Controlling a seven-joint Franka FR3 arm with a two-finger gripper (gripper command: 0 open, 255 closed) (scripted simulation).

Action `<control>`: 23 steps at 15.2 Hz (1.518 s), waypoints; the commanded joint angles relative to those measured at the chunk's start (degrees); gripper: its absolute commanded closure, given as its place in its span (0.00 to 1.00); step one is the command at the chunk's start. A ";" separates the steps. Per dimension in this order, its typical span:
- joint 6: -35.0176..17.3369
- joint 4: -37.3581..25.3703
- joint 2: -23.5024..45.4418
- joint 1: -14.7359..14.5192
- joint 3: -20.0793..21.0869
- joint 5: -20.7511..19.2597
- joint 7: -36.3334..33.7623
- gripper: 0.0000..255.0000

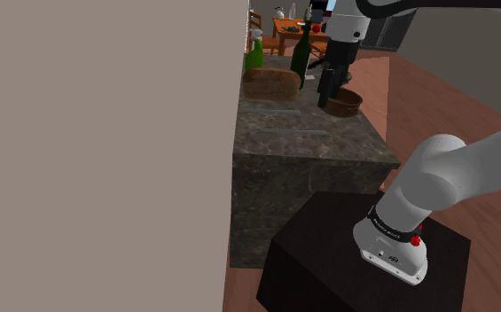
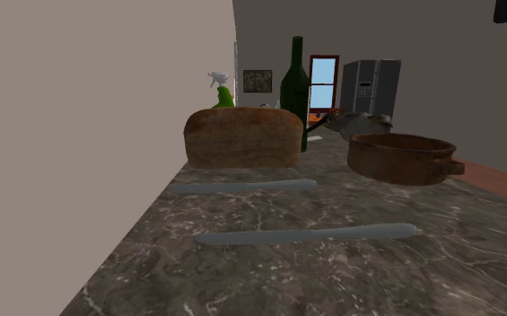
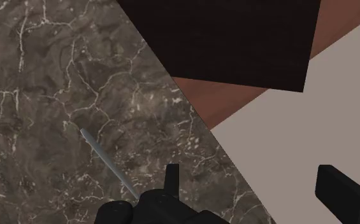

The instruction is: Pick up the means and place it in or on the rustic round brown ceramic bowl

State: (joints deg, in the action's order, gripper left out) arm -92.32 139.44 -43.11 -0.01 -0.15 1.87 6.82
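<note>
Wrist view: my end effector (image 3: 245, 173), fingers spread apart and grasping nothing, above the dark veined counter (image 3: 51, 89). Item, the means (image 3: 107, 160): taken to be the thin grey rod lying flat on the counter. It sits just to the side of one finger, not between the two. Its long axis runs slantwise, and its near end passes out of sight under my hand. Item, a second rod (image 2: 305, 234): alike in shape, lying roughly parallel and apart from the first. I cannot tell for certain which of the pair my wrist camera shows. Item, brown bowl (image 2: 402, 157): upright at the counter's far end beside a bread loaf (image 2: 242, 137), its inside hidden. Judgement: I must shift sideways to straddle the rod across its length before closing.
</note>
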 commanded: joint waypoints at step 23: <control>-23.95 -21.46 43.84 -1.25 -14.87 -3.81 42.35 0.00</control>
State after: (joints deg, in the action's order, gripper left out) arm -115.86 119.93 -1.61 -1.17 -14.92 -2.43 47.38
